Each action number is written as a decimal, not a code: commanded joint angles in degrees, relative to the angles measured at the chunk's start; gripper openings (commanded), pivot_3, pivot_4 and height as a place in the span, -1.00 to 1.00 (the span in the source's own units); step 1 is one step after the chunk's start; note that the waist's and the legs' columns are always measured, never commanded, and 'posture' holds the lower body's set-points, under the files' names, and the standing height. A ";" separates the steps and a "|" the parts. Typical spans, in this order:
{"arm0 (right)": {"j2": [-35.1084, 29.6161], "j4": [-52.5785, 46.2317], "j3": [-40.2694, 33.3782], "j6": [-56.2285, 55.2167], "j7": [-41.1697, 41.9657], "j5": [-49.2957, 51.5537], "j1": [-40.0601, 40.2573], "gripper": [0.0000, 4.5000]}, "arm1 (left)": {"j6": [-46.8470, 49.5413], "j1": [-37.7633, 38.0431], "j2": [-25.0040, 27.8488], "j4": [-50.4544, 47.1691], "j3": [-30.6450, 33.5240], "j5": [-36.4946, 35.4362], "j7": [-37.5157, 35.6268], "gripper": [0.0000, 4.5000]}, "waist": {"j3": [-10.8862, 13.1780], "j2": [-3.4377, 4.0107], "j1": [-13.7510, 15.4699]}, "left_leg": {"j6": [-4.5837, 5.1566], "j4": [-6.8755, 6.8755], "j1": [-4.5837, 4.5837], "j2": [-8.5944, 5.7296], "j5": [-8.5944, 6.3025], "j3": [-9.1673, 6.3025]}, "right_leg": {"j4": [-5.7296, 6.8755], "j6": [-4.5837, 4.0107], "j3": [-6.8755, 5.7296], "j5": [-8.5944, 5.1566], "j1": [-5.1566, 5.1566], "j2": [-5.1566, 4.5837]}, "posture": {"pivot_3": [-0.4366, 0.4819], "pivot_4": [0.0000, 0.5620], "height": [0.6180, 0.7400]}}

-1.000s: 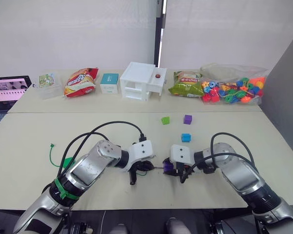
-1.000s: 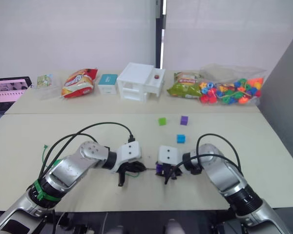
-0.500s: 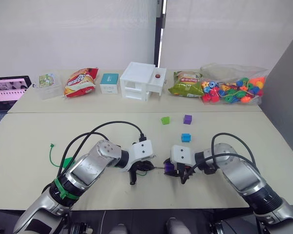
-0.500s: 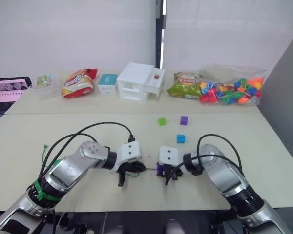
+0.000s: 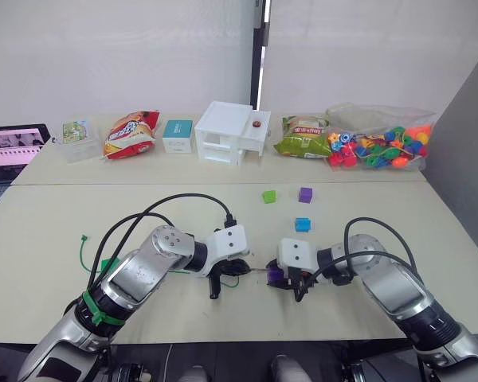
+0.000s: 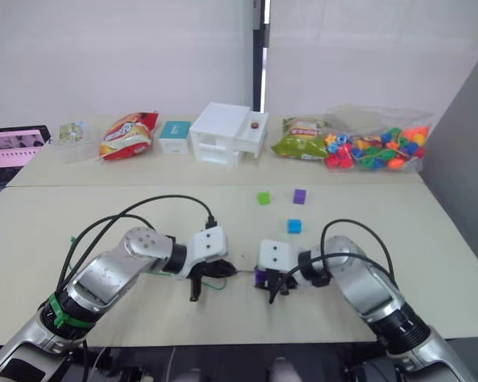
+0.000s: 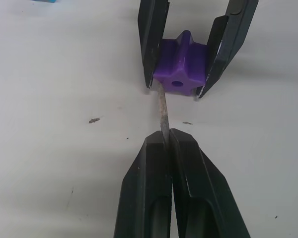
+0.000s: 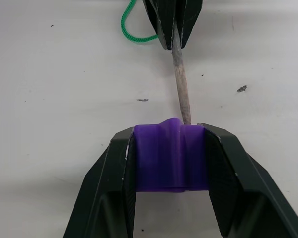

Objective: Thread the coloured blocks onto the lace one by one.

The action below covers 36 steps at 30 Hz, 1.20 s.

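1. Two grippers meeting low over the table (image 5: 80, 231): left gripper (image 7: 167, 141) pinched tight on the stiff pale tip of the lace (image 7: 162, 113), right gripper (image 8: 170, 153) clamped on a purple block (image 8: 170, 157) from both sides.
2. Tip resting against the block's face just beside the hole, not in it, to judge from the left wrist view. Pushing on from here likely to skid the tip along the face or bend it.
3. Held well back from the tip's end; could flex sideways under load and miss again.
4. Block squeezed only at its flanks; could twist between the fingers (image 8: 107, 193) if pressed off-centre, turning the hole away.
5. Green cord looped behind the left gripper, loose on the table; could snag on the fingers during a pull-through.
6. Light green block (image 5: 269, 196), second purple block (image 5: 306, 194) and blue block (image 5: 303, 224) lying apart farther back, not yet threaded.
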 commanded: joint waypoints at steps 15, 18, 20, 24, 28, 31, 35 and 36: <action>-0.51 -1.65 1.73 1.19 0.39 -0.09 1.08 -0.39 | 1.26 0.82 2.05 -4.25 0.91 -2.05 -1.66 -1.00 | 0.00 0.00 -0.09 | 0.00 0.00 0.00 0.00 0.00 -0.01 | 0.01 0.00 0.00 0.00 -0.01 0.01 | -0.05 -0.47 1.00; -0.29 -1.48 1.83 1.33 0.34 -0.08 0.77 -0.39 | 2.03 1.01 1.94 -4.57 0.67 -2.74 -1.60 -1.00 | 0.00 0.00 -0.08 | 0.00 0.00 0.00 0.00 0.00 -0.01 | 0.00 0.00 0.00 0.00 0.00 0.01 | -0.05 -0.47 1.00; -0.31 -1.46 1.88 1.33 0.41 -0.10 0.65 -0.39 | 2.32 1.21 1.78 -4.74 0.75 -3.01 -1.26 -1.00 | 0.00 0.00 -0.09 | 0.00 0.00 0.00 0.00 0.00 -0.01 | 0.00 0.00 0.00 0.00 0.00 0.01 | -0.05 -0.47 1.00; -0.35 -1.56 1.88 1.43 0.54 -0.01 0.57 -0.39 | 1.76 1.05 1.29 -4.18 0.44 -2.60 -0.61 -1.00 | 0.00 0.00 -0.08 | 0.00 -0.01 0.00 0.00 0.00 -0.01 | 0.00 0.00 0.00 0.00 0.00 0.01 | -0.05 -0.47 1.00; -0.37 -1.75 1.85 1.72 0.62 0.11 0.48 -0.39 | 1.65 0.75 0.64 -3.79 0.17 -2.52 -0.25 -1.00 | 0.00 0.00 -0.08 | 0.00 0.00 0.00 0.00 0.00 -0.01 | 0.00 0.00 0.00 0.00 0.00 0.01 | -0.05 -0.47 1.00; -0.50 -1.99 1.78 1.87 0.68 0.20 0.57 -0.39 | 1.54 0.74 0.61 -3.71 0.18 -2.51 -0.21 -1.00 | 0.00 0.00 -0.08 | 0.00 0.00 0.00 0.00 0.00 -0.01 | 0.00 0.00 -0.01 0.00 -0.01 0.01 | -0.05 -0.47 1.00; -0.54 -2.19 1.73 2.09 0.61 0.29 0.66 -0.39 | 1.51 0.67 0.59 -3.54 0.08 -2.46 -0.22 -1.00 | 0.00 0.00 -0.07 | 0.00 0.00 0.00 0.00 0.00 -0.01 | 0.00 0.00 -0.01 0.00 0.00 0.01 | -0.05 -0.47 1.00; -0.50 -2.25 1.73 2.14 0.58 0.31 0.66 -0.39 | 1.36 0.58 0.50 -3.28 -0.03 -2.31 -0.15 -1.00 | 0.00 0.00 -0.08 | 0.00 0.00 0.00 0.00 0.00 -0.01 | 0.00 0.00 0.00 0.00 0.00 0.01 | -0.05 -0.47 1.00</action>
